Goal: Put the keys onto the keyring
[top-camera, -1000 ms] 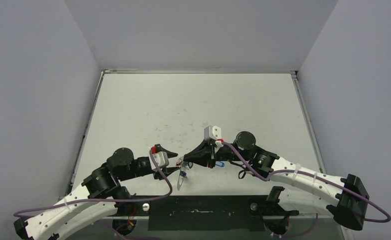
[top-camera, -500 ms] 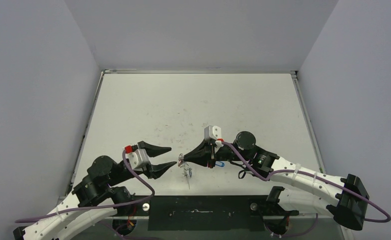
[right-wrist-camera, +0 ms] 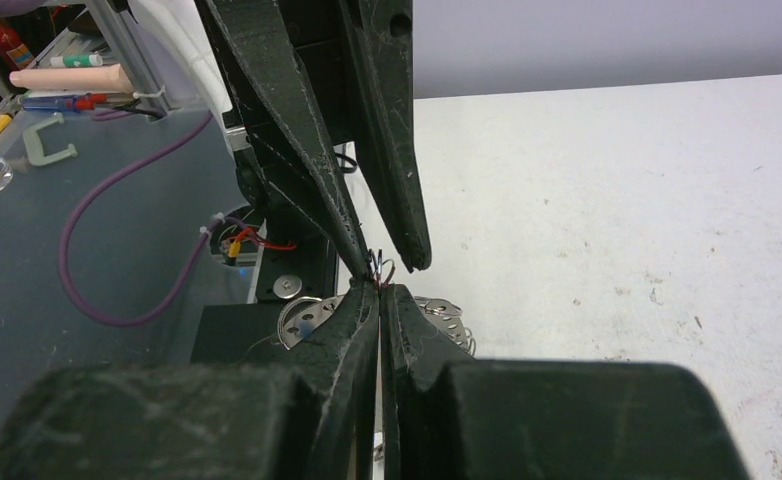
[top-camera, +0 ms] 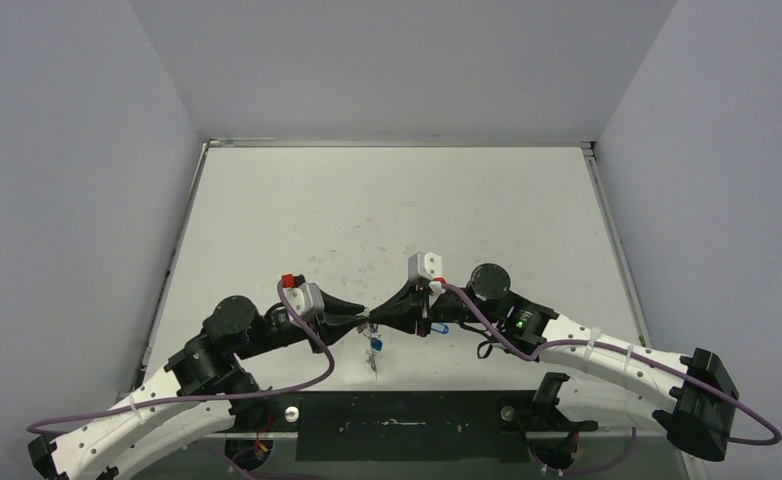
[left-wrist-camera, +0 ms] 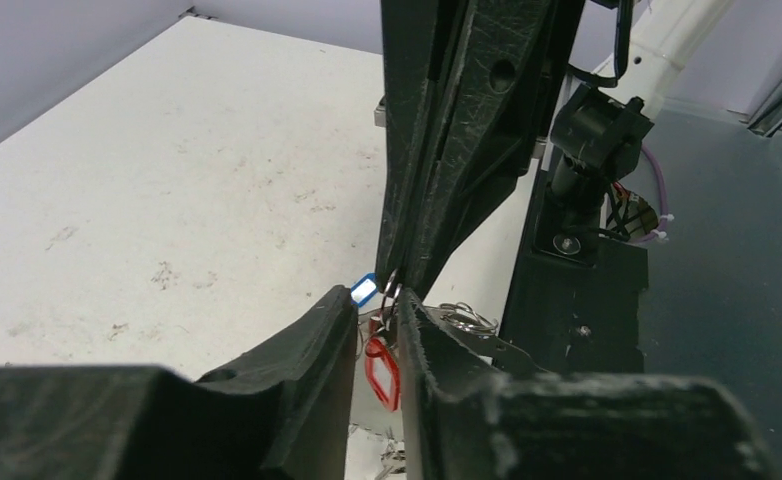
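Observation:
My right gripper (top-camera: 371, 321) is shut on a thin silver keyring (left-wrist-camera: 394, 293) and holds it above the table near the front edge. The keys (top-camera: 372, 350) hang below it. The red tag sits near the ring. The blue tag dangles lower. My left gripper (top-camera: 363, 318) meets the right one tip to tip. Its jaws are narrowly apart, with the ring and the red tag in the gap; I cannot tell if they touch. In the right wrist view the ring (right-wrist-camera: 382, 268) shows between the left fingers (right-wrist-camera: 312, 170).
A small blue clip (top-camera: 440, 328) lies under the right wrist. Silver perforated metal pieces (right-wrist-camera: 445, 318) hang from the ring under the grippers. Grey walls enclose the table (top-camera: 387, 200) on three sides.
My left gripper was at the keys, then drew back left and opened wide. It has now returned to the ring with jaws nearly closed. The right gripper held still.

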Action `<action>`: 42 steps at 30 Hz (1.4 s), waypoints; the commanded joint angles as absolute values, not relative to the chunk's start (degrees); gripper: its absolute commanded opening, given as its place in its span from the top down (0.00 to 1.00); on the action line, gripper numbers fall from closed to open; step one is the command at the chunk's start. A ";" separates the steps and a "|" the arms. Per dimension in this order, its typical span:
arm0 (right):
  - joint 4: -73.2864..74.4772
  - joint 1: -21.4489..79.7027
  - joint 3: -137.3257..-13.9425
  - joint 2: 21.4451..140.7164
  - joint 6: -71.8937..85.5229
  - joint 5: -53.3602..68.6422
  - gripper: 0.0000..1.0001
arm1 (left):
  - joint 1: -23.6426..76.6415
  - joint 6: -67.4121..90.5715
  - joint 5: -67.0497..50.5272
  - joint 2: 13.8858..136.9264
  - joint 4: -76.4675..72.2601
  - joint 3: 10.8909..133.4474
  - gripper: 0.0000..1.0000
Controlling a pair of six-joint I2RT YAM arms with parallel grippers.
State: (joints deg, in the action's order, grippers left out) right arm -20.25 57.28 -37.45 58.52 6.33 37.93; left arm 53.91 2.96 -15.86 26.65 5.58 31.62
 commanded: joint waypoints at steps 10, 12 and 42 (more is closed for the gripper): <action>-25.73 57.42 -37.97 56.78 6.16 38.06 1.00 | 54.05 2.56 -16.39 26.50 5.11 32.98 1.00; -25.78 57.42 -38.05 56.66 6.20 37.98 1.00 | 54.10 2.42 -15.33 26.39 6.27 33.40 0.83; -20.46 57.48 -39.06 57.09 3.86 37.24 0.72 | 54.05 1.85 -15.41 26.71 7.18 33.80 1.00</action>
